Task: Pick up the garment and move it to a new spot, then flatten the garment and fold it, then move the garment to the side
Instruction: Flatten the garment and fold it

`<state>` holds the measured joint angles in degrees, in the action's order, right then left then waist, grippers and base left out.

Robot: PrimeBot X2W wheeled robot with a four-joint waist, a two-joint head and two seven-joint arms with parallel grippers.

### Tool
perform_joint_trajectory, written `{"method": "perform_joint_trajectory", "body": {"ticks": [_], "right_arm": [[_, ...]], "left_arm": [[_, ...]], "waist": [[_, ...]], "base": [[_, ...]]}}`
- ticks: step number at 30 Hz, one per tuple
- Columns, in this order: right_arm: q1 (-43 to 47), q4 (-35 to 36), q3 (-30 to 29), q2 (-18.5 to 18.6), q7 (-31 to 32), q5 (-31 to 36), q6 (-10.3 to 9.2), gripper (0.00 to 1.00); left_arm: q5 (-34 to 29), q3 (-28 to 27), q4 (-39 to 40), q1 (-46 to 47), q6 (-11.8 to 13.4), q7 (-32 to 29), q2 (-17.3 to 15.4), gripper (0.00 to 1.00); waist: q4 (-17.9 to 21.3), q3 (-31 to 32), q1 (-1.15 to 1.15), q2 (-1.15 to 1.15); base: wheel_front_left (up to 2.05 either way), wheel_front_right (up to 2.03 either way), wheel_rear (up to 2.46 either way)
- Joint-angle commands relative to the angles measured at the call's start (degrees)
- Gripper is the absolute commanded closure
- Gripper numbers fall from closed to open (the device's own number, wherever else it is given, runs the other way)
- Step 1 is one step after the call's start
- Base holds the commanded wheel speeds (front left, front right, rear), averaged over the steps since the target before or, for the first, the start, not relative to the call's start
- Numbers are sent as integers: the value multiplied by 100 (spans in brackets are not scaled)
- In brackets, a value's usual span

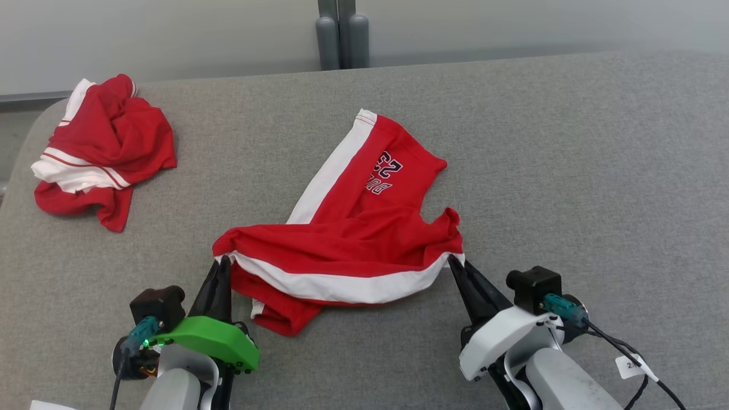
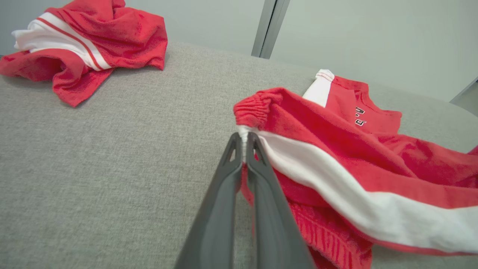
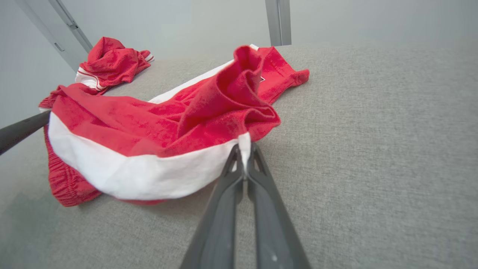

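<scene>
Head view shows the grey counter (image 1: 569,142) carrying the red garment (image 1: 353,239) near its middle front, its white band (image 1: 342,285) stretched between both arms, probably so the cloth lifts spread rather than bunched; a second crumpled red garment (image 1: 108,148) lies well apart at far left. Both forearms reach forward, low. The left gripper (image 1: 223,262) has its fingers (image 2: 227,175) clamped on the band's left end, the right gripper (image 1: 453,261) on its right.
</scene>
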<state>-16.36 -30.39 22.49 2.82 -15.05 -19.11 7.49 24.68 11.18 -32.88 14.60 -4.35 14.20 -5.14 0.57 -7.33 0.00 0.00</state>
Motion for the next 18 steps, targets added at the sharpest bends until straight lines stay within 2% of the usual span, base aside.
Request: {"method": "perform_joint_trajectory", "body": {"ticks": [1,12,18], "right_arm": [[87,195,-64,12,-19,-35,0,100],[450,2009,-513,342,-18,-533,0,100],[642,3094,-777,623,66,-853,1,100]], "left_arm": [[58,-17,139,-80,-39,45,-21,100],[499,-56,2077,-479,-195,46,37,100],[686,-56,3502,-743,-135,-229,2,100]], "waist": [[50,67,0,0],[322,573,0,0],[490,841,0,0]], "base": [[0,0,0],[0,0,0],[0,0,0]]}}
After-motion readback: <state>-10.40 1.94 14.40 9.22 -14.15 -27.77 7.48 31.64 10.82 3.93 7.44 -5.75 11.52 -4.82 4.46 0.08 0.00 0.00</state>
